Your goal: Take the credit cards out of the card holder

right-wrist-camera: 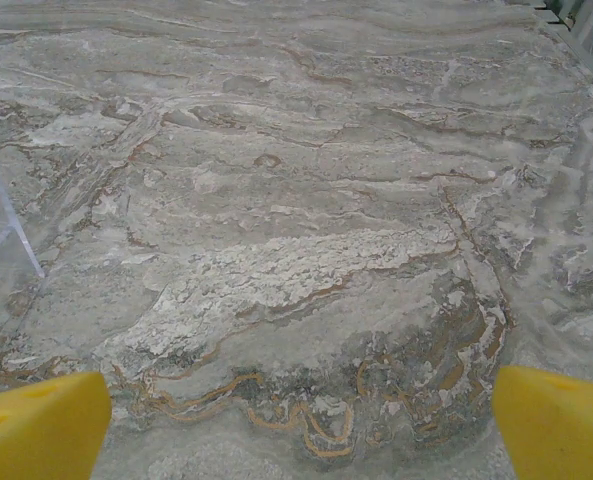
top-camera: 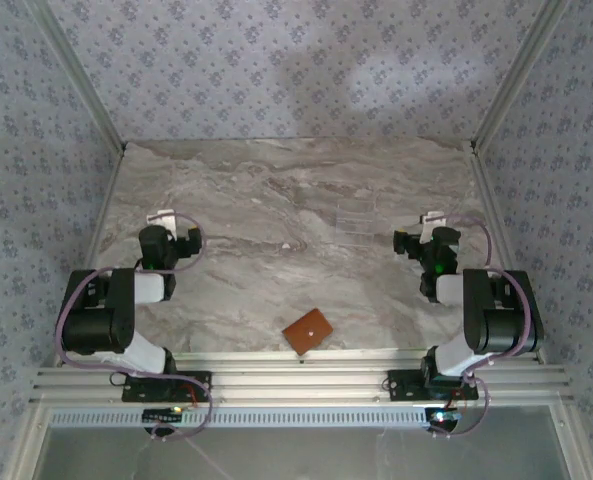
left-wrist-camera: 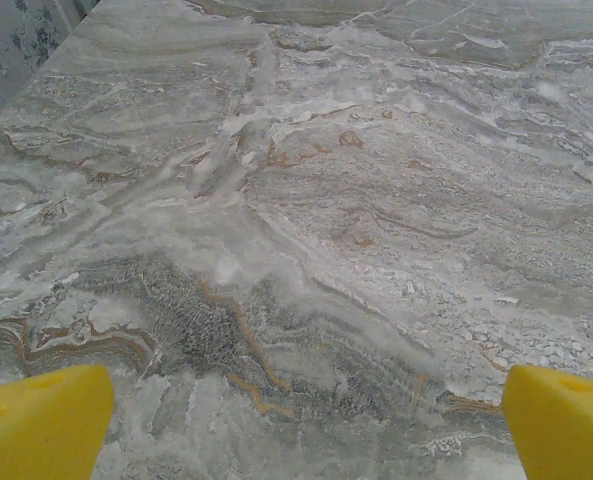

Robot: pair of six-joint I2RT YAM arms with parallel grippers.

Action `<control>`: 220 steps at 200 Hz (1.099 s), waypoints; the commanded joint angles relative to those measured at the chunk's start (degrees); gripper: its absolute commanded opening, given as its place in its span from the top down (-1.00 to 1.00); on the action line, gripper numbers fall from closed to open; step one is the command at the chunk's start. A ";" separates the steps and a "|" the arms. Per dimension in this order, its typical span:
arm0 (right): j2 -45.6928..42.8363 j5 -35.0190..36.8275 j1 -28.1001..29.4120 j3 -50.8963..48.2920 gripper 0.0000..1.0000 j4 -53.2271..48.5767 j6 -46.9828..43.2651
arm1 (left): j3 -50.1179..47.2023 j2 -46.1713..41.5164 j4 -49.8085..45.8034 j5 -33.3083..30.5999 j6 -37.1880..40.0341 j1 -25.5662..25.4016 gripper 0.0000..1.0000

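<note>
Card holder (top-camera: 308, 328) lies flat on the table (top-camera: 266, 190), behind and between my two pincers, well apart from both; left pincer (left-wrist-camera: 301, 425) and right pincer (right-wrist-camera: 301, 425) are spread wide, gripping nothing

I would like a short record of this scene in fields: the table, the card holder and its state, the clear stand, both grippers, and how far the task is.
table: marble-patterned surface
card holder: brown, lies flat, appears folded shut, near the front edge between the two arm bases
clear stand: further back, right of centre, apart from the card holder
left gripper: open, over bare table, holds nothing
right gripper: open, over bare table, holds nothing; clear stand to its left
task state: not started; card holder untouched
</note>
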 commanded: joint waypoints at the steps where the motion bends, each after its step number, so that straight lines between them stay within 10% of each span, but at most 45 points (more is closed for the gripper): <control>1: 0.30 -0.61 -0.08 0.83 -1.00 1.13 0.79 | 0.31 0.12 2.48 0.91 0.38 -0.04 -1.00; 173: 0.08 0.10 0.24 0.65 -1.00 1.38 0.62 | 0.33 0.11 2.52 1.06 0.40 0.06 -0.99; 220: -5.34 1.44 1.73 10.66 -1.00 -21.12 0.26 | 2.36 -6.02 -5.97 -6.90 -0.19 -1.84 -0.99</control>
